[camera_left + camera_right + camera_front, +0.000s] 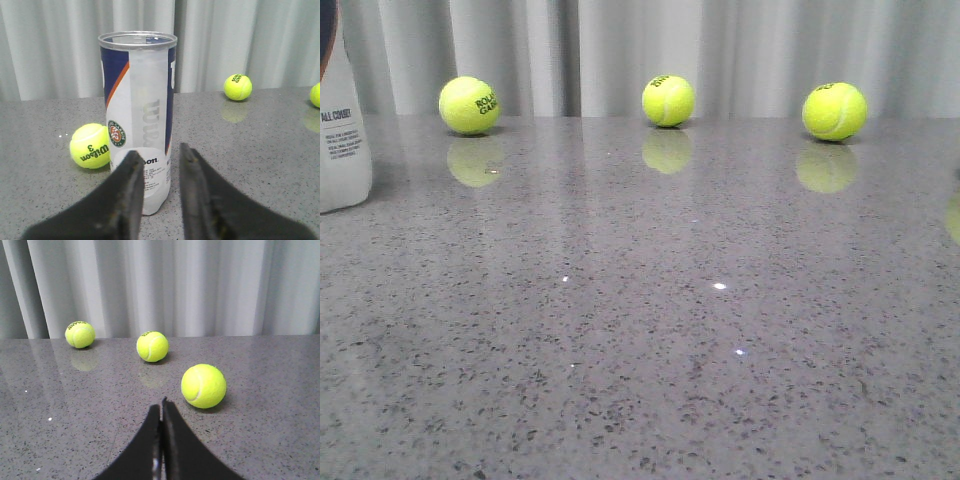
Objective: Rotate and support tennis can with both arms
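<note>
Left gripper: its two black fingers are parted a little, nothing between them, tips held just short of the tennis can and not touching it as far as I can see. The can stands upright on the speckled grey surface, silver rim up, mouth open with no lid; through the clear strip of its wall I make out no ball inside, though the label hides much of it. Label shows navy and white with an orange stripe and a round green-orange emblem low on the side. One tennis ball sits just beside the can at its base; I cannot tell if they touch. Another ball lies farther back near the pale curtain. Right gripper: fingers pressed together, holding nothing, hovering over bare surface near a loose ball. From the front, only a sliver of the can shows at the far left edge, and three balls sit in a spaced row along the back, well apart from each other.
</note>
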`<state>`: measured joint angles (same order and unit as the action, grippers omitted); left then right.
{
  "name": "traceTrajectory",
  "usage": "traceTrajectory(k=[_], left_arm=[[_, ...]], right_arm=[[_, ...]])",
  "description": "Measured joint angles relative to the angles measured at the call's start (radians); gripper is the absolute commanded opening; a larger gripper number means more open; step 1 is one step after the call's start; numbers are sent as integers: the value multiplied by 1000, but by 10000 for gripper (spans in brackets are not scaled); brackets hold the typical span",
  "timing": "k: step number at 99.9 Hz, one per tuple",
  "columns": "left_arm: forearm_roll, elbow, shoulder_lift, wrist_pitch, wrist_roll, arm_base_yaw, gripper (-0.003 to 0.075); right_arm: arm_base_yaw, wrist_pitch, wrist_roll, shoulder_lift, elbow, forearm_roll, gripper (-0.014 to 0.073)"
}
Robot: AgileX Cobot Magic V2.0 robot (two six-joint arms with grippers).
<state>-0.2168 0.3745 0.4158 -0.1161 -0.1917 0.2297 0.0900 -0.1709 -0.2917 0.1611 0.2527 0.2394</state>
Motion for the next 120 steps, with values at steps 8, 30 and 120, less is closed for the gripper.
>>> traceTrajectory(k=[8, 30, 120], left_arm=[[0, 0, 0, 2, 0, 0, -21], [0, 0, 0, 6, 0, 0, -21], [121, -42, -42, 29, 57, -23, -21]], right_arm=[[0, 0, 0, 0, 0, 0, -68], [0, 0, 0, 0, 0, 0, -68], [0, 0, 0, 0, 0, 0, -68]])
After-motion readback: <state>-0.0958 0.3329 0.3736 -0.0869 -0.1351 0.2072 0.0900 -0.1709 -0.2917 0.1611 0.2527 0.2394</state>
